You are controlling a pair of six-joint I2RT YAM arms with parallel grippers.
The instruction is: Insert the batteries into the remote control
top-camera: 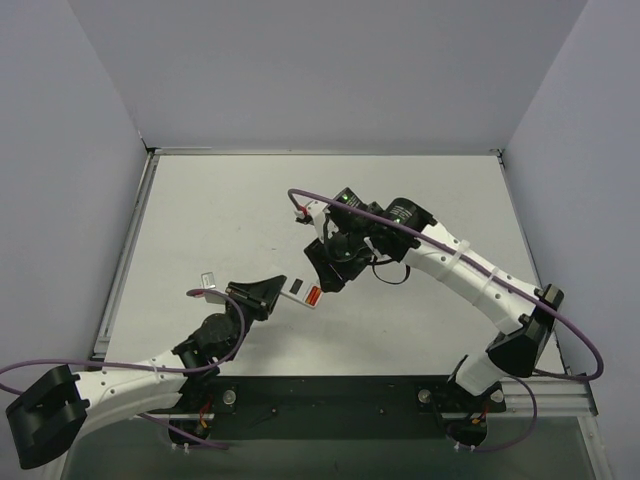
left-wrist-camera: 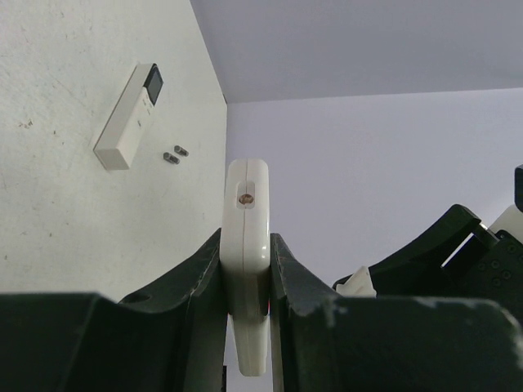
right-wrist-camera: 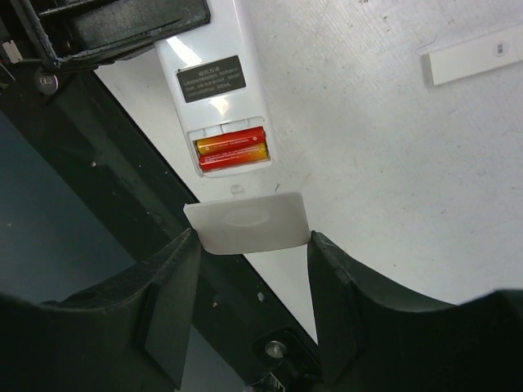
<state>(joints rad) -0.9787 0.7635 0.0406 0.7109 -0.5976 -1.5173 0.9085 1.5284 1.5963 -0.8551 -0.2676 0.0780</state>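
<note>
My left gripper (left-wrist-camera: 247, 245) is shut on the short white remote control (left-wrist-camera: 247, 204), holding it on edge above the table; it also shows in the top view (top-camera: 298, 291). In the right wrist view the remote's white back (right-wrist-camera: 211, 49) faces the camera, with a dark label and an open compartment holding two red-orange batteries (right-wrist-camera: 231, 149) side by side. My right gripper (right-wrist-camera: 253, 238) is shut on a thin white battery cover (right-wrist-camera: 249, 220), held by its edges just below the compartment. In the top view the right gripper (top-camera: 335, 272) sits just right of the remote.
A longer slim white remote with a dark screen (left-wrist-camera: 129, 117) lies on the table, with two small grey cylinders (left-wrist-camera: 176, 155) beside it. A long white bar (right-wrist-camera: 474, 55) lies on the table at the right wrist view's upper right. Grey walls enclose the white table (top-camera: 250, 200).
</note>
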